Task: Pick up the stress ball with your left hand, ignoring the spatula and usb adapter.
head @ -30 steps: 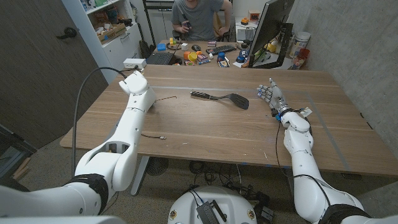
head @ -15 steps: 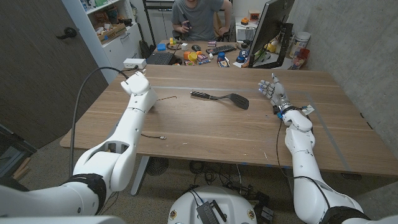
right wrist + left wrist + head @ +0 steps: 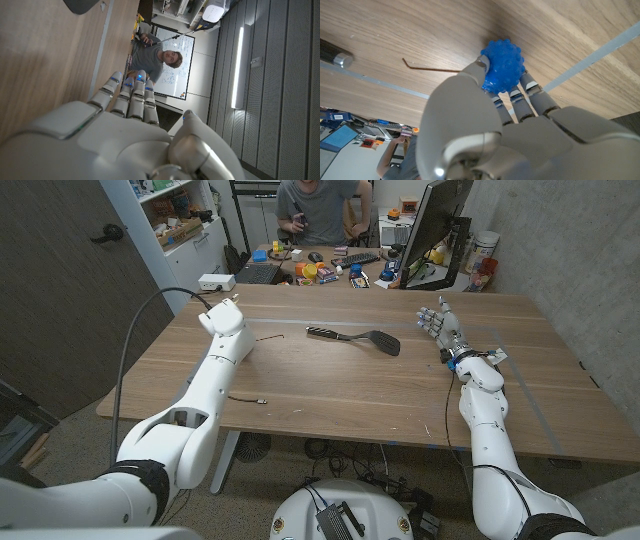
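Since a second ago the left hand (image 3: 222, 313) has shifted slightly right near the table's (image 3: 330, 395) far left edge, and the right hand (image 3: 437, 325) has risen a little. In the left wrist view, the left hand's fingers (image 3: 520, 100) close around the blue stress ball (image 3: 503, 65), touching it against the wood. The right hand is empty, fingers apart, near the right edge. The black spatula (image 3: 355, 337) lies mid-table, with bare wood around it.

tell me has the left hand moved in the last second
Yes, slightly. In the head view the left hand, gripping the blue stress ball, has drifted right, toward the spatula, which lies where it did.
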You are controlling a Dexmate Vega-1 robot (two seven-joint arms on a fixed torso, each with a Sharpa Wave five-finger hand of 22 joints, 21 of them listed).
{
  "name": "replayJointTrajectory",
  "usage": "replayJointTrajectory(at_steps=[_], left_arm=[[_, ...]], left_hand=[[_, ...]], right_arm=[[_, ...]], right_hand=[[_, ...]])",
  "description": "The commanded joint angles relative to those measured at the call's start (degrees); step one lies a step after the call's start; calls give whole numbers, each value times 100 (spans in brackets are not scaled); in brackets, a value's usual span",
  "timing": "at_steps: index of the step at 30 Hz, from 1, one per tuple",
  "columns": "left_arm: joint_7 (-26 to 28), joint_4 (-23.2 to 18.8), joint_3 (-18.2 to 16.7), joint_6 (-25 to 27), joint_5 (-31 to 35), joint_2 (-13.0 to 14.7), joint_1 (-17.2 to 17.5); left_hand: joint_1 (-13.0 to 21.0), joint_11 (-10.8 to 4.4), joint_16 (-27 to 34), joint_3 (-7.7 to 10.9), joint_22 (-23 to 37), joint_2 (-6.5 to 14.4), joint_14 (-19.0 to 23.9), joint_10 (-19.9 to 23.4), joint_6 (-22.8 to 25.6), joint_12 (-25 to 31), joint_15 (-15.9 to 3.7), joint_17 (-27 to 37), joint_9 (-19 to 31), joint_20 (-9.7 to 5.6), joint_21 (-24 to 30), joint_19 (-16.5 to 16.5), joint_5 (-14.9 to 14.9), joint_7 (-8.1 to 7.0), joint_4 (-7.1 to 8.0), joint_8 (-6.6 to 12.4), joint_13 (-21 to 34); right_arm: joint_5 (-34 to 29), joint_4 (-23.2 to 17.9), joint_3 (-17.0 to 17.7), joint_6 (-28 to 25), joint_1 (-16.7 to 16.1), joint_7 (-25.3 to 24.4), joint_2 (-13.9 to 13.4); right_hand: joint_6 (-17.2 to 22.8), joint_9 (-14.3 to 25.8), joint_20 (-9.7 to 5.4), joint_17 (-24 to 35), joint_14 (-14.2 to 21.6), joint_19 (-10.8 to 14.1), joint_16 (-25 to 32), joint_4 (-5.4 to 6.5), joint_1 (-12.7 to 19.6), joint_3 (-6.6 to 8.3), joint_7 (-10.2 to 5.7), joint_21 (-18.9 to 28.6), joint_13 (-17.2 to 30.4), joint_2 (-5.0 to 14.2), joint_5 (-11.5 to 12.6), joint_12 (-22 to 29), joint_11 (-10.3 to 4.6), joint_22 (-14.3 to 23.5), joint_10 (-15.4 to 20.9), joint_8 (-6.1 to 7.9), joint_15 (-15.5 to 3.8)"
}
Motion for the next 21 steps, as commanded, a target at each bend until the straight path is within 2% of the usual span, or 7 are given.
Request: replayJointTrajectory(at_steps=[1,14,21], left_arm=[[269,-684,-41,-81,12,12,285],[-499,-2067,-87,259,792,-10,306],[-1007,-2648,-88,248,1389,-150,304]], left_hand=[[43,-141,0,154,-12,183,1119,938,198,8,-1552,19,-2,-964,67,472,37,2,99,48,16],[42,-138,-20,166,-19,152,1173,1017,270,-5,-1552,14,-8,-964,90,462,31,5,86,55,15],[40,-138,-32,173,-23,139,1195,1042,281,-17,-1553,11,-11,-967,93,437,27,14,82,49,14]], right_arm=[[14,7,24,-5,-11,-13,-29],[85,-98,48,5,-48,50,-17],[102,-157,49,-28,-68,74,-26]], right_hand=[[-9,34,-1,19,-12,-28,-1,-3,55,41,14,2,20,193,33,-15,21,0,-20,8,-3],[-20,34,-5,18,-20,-32,3,-5,57,43,18,3,20,195,32,-16,20,0,-28,8,-2],[-20,34,-7,18,-31,-35,2,-7,60,46,26,3,20,197,32,-18,16,0,-33,11,3]])
